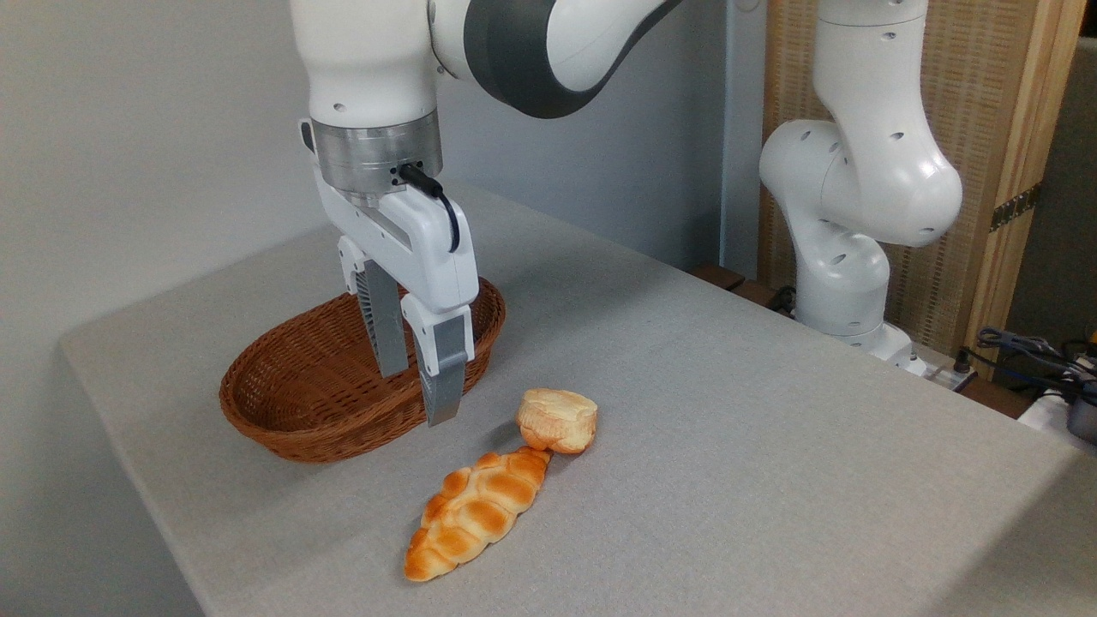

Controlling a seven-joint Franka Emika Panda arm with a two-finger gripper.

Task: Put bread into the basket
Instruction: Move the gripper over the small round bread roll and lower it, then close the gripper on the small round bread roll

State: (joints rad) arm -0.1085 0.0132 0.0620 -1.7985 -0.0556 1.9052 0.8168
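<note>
The white two-finger gripper (420,386) hangs with its jaws parted wide and nothing between them; the grey fingers (446,377) point straight down and touch no object. One finger shows in front of the near rim of the oval brown woven wicker basket (283,411), the other in front of its hollow, so the fingertips appear to hover over the basket's right end, above the table. Whether the tips are directly above the basket or slightly in front of it cannot be told from this single view.

The white arm (368,68) comes in from the top, its wrist vertical, with a silver flange and a black cable at the base of the hand. The arm's base column stands at the far right edge of the grey cloth-covered table (728,411).

The small round puffy bun with a pale cream top and golden-orange underside (557,420) lies on the table outside the basket, just right of the fingertips and clear of them. Its lower edge touches, or nearly touches, the pointed end of a long braided golden loaf (476,514) that stretches toward the front of the table
</note>
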